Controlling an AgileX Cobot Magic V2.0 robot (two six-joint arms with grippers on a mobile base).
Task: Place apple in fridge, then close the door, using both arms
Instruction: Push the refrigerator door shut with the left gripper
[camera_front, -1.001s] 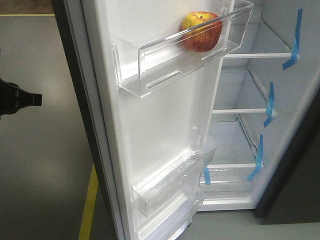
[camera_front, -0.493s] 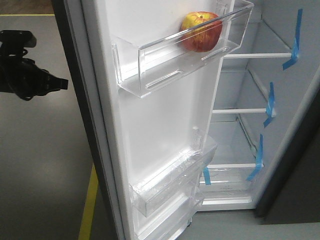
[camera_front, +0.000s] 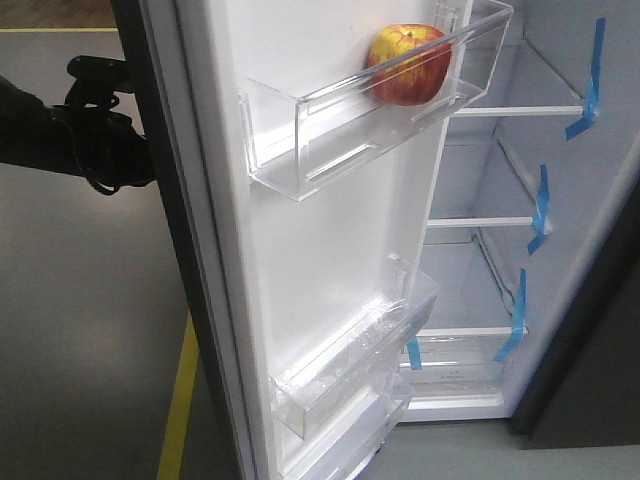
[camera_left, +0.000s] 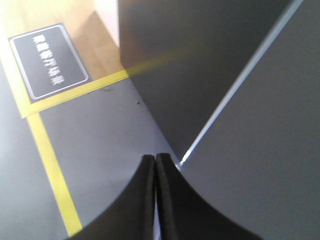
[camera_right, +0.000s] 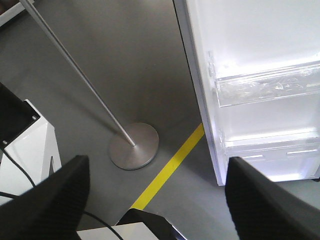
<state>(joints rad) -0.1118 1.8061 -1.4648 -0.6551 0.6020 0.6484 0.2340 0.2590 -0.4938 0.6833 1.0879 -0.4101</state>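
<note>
Your apple (camera_front: 410, 65) sits in the top clear bin (camera_front: 330, 130) on the inside of the door (camera_front: 320, 260). The door is open, and you can see into the white fridge (camera_front: 480, 170) on the right. Your left gripper (camera_left: 155, 160) has its fingers pressed together, empty, close by the door's dark outer side. Your right gripper (camera_right: 157, 162) has its fingers wide apart, holding nothing, above the floor (camera_right: 125, 60).

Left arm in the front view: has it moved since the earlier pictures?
Yes. Against the yellow floor line, the left arm has moved right, to the dark edge of the door.
</note>
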